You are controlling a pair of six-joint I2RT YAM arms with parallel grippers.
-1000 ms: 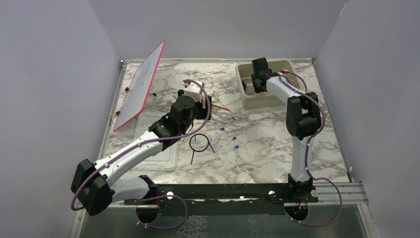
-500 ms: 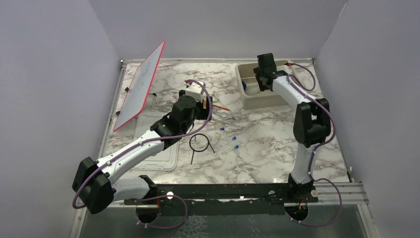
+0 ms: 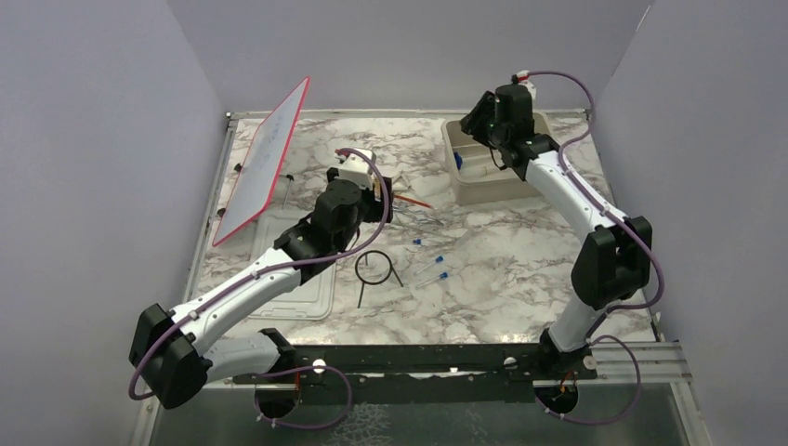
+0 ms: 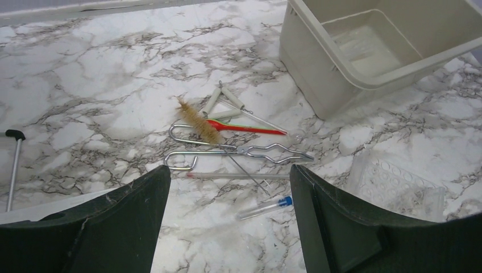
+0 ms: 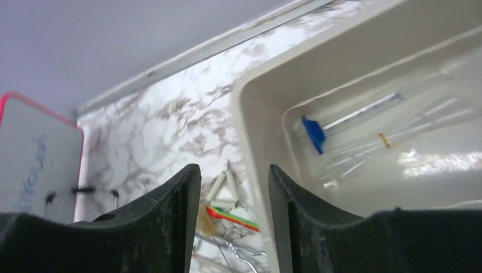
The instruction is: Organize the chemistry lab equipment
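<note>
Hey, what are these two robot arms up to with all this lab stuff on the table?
The arms appear to be tidying lab equipment into a beige tub. The right gripper hovers open and empty above the tub, where a blue piece and some thin clear tubes already lie. The left gripper, also open, hangs over a pile of silvery tongs, a brush and an orange-red stick, holding nothing. A black wire ring and two blue-capped tubes lie loose on the marble table.

Orange-red stick [image 4: 244, 128], beige tub [image 4: 318, 85], marbled table [image 4: 85, 85]
</note>
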